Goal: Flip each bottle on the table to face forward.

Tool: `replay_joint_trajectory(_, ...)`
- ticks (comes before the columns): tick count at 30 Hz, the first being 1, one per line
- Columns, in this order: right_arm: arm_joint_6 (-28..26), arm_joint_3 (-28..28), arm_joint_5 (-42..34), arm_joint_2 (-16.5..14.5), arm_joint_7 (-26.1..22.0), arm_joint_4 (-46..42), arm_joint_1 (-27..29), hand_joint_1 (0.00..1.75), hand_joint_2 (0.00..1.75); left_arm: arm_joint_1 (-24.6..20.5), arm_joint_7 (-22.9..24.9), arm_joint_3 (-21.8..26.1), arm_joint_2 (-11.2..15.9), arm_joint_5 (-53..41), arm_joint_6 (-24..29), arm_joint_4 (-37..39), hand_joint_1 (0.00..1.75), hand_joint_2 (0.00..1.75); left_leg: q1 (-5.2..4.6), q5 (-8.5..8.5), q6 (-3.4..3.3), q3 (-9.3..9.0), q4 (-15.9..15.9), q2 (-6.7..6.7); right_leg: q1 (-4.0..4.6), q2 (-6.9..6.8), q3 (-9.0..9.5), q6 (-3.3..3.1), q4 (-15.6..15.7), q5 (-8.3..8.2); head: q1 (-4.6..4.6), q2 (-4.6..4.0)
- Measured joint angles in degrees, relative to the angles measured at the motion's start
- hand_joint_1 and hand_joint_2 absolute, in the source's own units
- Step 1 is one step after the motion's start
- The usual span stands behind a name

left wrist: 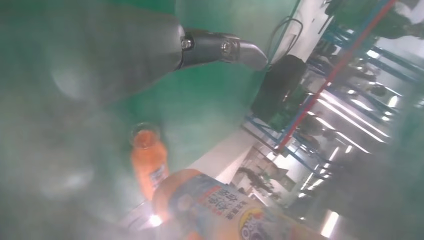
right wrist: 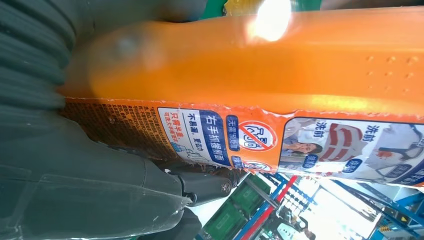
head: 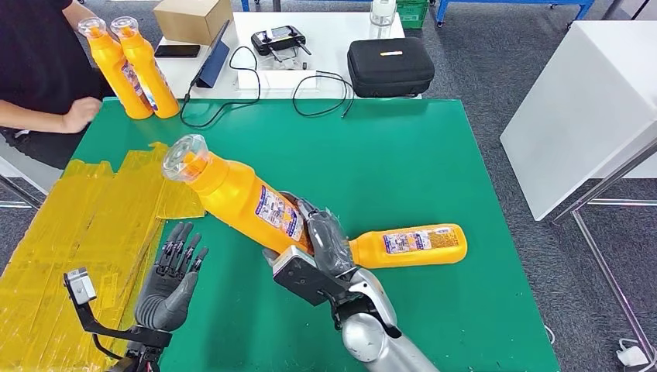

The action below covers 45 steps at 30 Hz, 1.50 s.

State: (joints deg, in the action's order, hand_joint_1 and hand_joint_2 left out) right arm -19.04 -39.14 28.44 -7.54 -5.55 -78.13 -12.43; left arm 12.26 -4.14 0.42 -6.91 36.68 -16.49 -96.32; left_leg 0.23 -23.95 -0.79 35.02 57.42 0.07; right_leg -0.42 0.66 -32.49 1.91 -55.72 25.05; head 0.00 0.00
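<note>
My right hand [head: 325, 240] grips the lower end of an orange bottle [head: 232, 190] with a clear cap, held tilted above the green table [head: 403, 155], cap pointing up and to the left. The right wrist view shows this bottle [right wrist: 280, 65] close up with its label, my right hand's fingers [right wrist: 200, 187] wrapped under it. A second orange bottle [head: 411, 245] lies on its side on the table just right of that hand. Two more orange bottles [head: 132, 66] stand upright at the far left corner. My left hand [head: 172, 279] hovers open at the near left, fingers spread; its fingers [left wrist: 220, 50] show in the left wrist view.
A person's arm [head: 73, 116] rests at the table's far left corner. Yellow sheets [head: 85, 232] cover the left side. Behind stands a white table with a black case [head: 390, 66], a cardboard box [head: 192, 19], cables and a controller. A white cabinet [head: 581, 101] stands to the right.
</note>
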Motion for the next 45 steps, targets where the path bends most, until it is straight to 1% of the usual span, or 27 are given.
replay_joint_trajectory(15,0.1,0.0,0.0,-0.1,0.1,0.5,-0.1,1.75,1.75,0.1,0.0,-0.3,0.0,0.0,-0.1,0.0,0.00,1.75,0.00,0.00,0.00,0.00,0.0,0.00,0.00,0.00,0.00,0.00,0.0,0.00,0.00,0.00)
replay_joint_trajectory(19,1.4,-0.7,-0.1,-0.1,1.5,1.8,-1.2,1.75,1.75,0.1,-0.1,-0.4,0.0,0.0,-0.5,0.0,0.00,1.75,0.00,0.00,0.00,0.00,0.0,0.00,0.00,0.00,0.00,0.00,0.0,0.00,0.00,0.00)
replay_joint_trajectory(22,4.0,-1.9,0.5,-0.3,3.8,4.4,-3.0,1.75,1.75,-0.1,-0.3,-0.9,0.0,-0.1,-0.9,0.0,0.00,1.75,0.00,0.01,-0.01,0.00,0.0,0.00,0.00,0.00,0.01,0.00,0.0,-0.01,0.00,0.00)
replay_joint_trajectory(27,8.6,-4.6,3.4,-2.5,7.8,9.1,-5.1,1.75,1.75,-0.5,-0.4,-1.2,0.1,0.3,-1.9,0.1,0.00,1.75,0.01,0.02,-0.01,0.00,0.0,0.01,0.01,0.00,0.00,0.00,0.0,-0.01,0.00,0.00)
replay_joint_trajectory(32,15.4,-8.5,5.5,-5.6,10.9,16.0,-9.3,1.75,1.75,-1.7,-0.4,-1.2,0.2,1.9,-3.3,1.0,0.00,1.75,0.03,0.02,0.00,0.02,0.0,0.02,0.02,0.01,-0.06,0.00,0.0,0.00,-0.01,0.00)
replay_joint_trajectory(35,16.0,-10.2,5.8,-7.7,11.5,20.8,-12.1,1.75,1.75,-2.2,-0.4,-1.0,0.3,2.9,-3.3,1.8,0.00,1.75,0.04,0.04,-0.01,0.01,0.0,0.02,0.02,0.00,-0.07,0.00,0.0,0.00,-0.01,0.00)
replay_joint_trajectory(38,16.1,-11.6,5.9,-9.2,11.6,24.4,-13.7,1.75,1.75,-2.4,-0.2,-1.1,0.4,3.4,-3.3,2.4,0.00,1.75,0.03,0.05,-0.02,0.02,0.0,0.02,0.01,0.00,-0.07,0.00,0.0,0.00,0.01,0.00)
replay_joint_trajectory(45,16.5,-14.2,8.2,-10.6,12.9,26.9,-15.4,1.75,1.75,-2.4,-0.5,-0.9,0.6,4.2,-2.9,3.2,0.00,1.75,0.00,0.05,-0.03,0.05,0.0,0.02,-0.01,0.01,-0.09,0.00,0.0,-0.01,0.01,0.00)
